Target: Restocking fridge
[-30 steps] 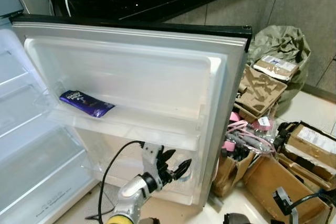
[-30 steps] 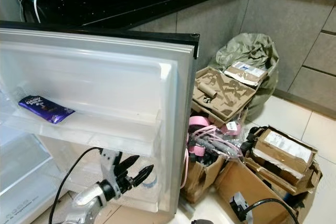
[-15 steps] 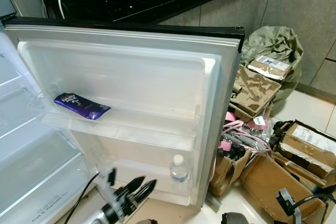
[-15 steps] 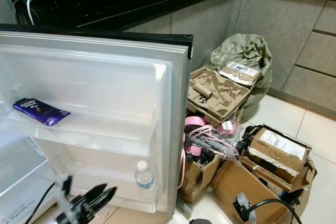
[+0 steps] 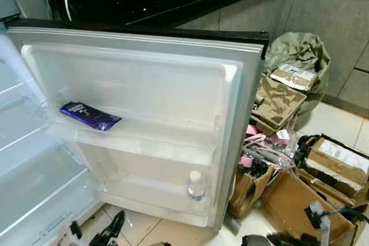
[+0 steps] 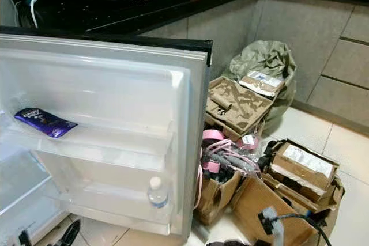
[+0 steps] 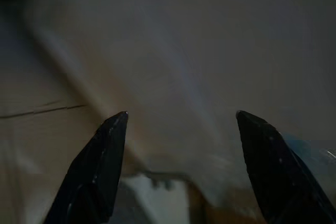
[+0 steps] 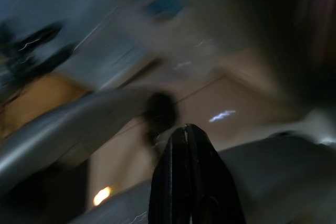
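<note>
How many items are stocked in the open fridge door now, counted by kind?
Chocolate bar, on the upper door shelf: 1
Water bottle, upright in the lower door shelf: 1
Total: 2

Open cardboard boxes [image 6: 300,168], pink cables [image 6: 222,154] and what looks like a green sack [image 6: 265,61] crowd the floor.

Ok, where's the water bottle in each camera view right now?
Left eye view: the water bottle stands at the right end of the bottom shelf of the fridge door, lower centre of the picture.
Right eye view: same bottle, lower left of centre.
Left wrist view: too dark and blurred to pick it out.
Right wrist view: too blurred to pick it out.
Shared landmark: the purple chocolate bar on the door shelf above, toward its left end.
</note>
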`<state>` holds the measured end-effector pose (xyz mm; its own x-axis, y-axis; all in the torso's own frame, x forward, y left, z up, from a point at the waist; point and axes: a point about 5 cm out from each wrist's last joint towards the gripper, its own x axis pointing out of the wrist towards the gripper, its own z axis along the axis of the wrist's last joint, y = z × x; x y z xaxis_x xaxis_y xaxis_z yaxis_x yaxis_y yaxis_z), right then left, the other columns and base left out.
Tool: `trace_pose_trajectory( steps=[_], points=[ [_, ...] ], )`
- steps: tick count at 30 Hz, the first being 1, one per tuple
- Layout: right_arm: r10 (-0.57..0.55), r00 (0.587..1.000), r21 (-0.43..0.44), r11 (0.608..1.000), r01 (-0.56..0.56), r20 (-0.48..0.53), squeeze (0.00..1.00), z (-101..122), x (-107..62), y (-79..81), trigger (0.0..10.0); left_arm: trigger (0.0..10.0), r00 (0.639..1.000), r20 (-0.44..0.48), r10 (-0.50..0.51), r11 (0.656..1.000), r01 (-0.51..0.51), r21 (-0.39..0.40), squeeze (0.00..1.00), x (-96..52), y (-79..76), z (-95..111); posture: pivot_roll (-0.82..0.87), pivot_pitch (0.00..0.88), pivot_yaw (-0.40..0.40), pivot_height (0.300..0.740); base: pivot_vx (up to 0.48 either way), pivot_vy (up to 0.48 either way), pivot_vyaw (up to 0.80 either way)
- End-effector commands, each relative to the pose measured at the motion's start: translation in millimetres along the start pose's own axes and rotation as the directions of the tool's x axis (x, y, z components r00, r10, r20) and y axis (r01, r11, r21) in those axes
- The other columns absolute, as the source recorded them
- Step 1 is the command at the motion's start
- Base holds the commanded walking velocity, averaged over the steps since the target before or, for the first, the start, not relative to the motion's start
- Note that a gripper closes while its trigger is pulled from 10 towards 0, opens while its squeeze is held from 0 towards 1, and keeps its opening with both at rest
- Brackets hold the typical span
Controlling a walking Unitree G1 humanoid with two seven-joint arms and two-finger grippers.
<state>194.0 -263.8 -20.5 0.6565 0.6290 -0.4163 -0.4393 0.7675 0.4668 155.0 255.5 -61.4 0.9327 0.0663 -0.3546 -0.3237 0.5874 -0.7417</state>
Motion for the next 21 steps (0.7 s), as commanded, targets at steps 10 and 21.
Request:
trace_pose_trajectory(
  steps=[10,21],
  points=[
    [-0.622,0.771,0.062,0.771,0.634,-0.139,0.00,-33,-22.9,-29.0,10.0,10.0,0.890,-0.099,0.445,0.891,-0.429,0.148,0.00,-33.8,39.6,-18,-0.13,0.000,-0.004,0.565,0.000,0.000,0.00],
    [-0.619,0.749,0.137,0.742,0.656,-0.237,0.00,-69,-21.4,-13.9,10.0,10.0,0.808,-0.334,0.485,0.819,-0.284,0.499,0.00,-33.3,26.4,-62,-0.12,0.000,0.003,0.585,0.000,0.000,0.00]
  ],
)
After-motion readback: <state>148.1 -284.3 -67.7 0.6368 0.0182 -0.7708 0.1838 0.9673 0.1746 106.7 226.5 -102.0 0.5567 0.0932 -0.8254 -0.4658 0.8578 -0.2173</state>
